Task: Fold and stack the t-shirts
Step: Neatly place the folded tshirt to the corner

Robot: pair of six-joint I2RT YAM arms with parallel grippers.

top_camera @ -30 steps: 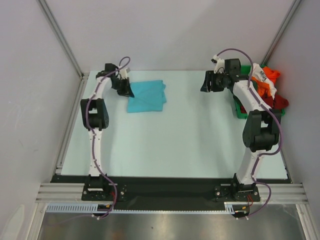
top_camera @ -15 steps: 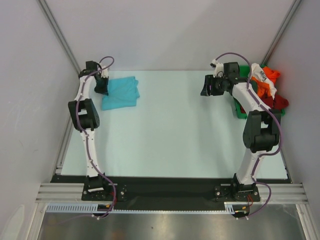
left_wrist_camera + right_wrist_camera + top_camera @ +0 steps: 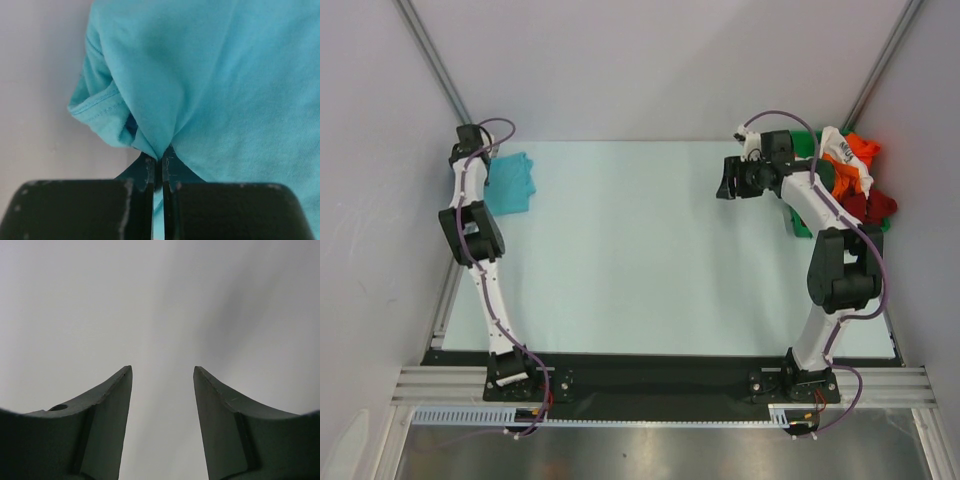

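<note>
Turquoise t-shirt (image 3: 225, 75): folded, plain knit, stitched hem visible. Left gripper (image 3: 158, 167) pinches its bunched edge. Right gripper (image 3: 162, 375): jaws spread apart.

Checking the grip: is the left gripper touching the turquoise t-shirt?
Touching. The left wrist view shows the left gripper shut on a fold of the turquoise t-shirt.

Robot lab test cell
Aluminium rails (image 3: 430, 55) (upper corners), blank white panels (image 3: 650, 70), pale table (image 3: 650, 260), arm bases (image 3: 515, 375) bolted at bottom.
</note>
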